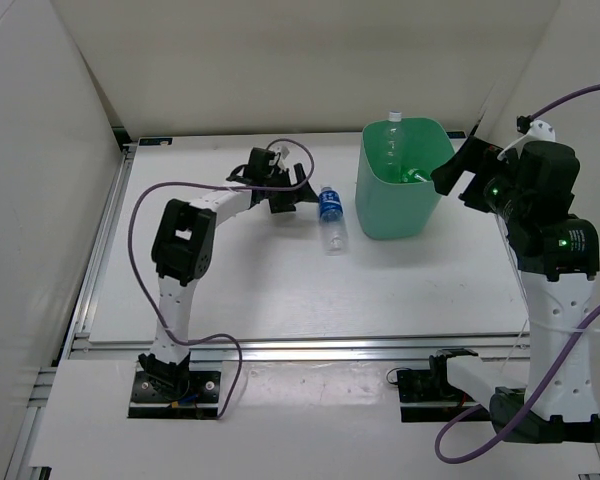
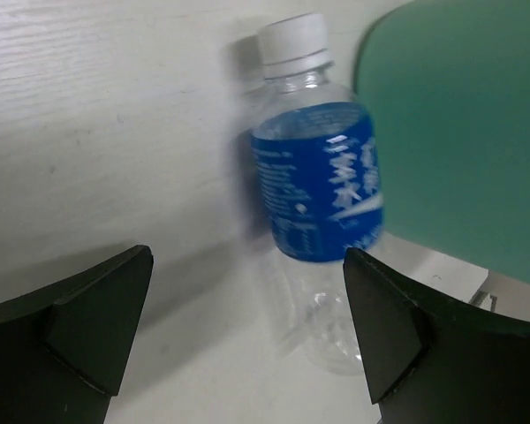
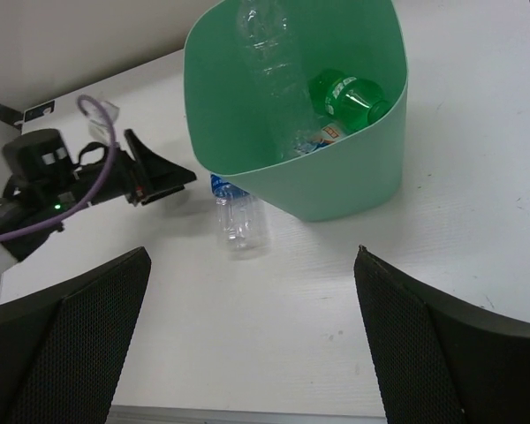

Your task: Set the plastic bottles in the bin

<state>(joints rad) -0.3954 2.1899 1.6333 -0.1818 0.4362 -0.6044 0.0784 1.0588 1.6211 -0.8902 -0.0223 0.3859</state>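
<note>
The left hand (image 1: 300, 193), jaws spread wide, faces a small clear blue-labelled plastic bottle (image 2: 322, 194) lying on the white tabletop (image 1: 230, 290) just beside the tall mint-green plastic bin (image 1: 395, 215). Seemingly empty, it should prove light, slick and easily crushed; the labelled midsection looks the surest hold.
</note>
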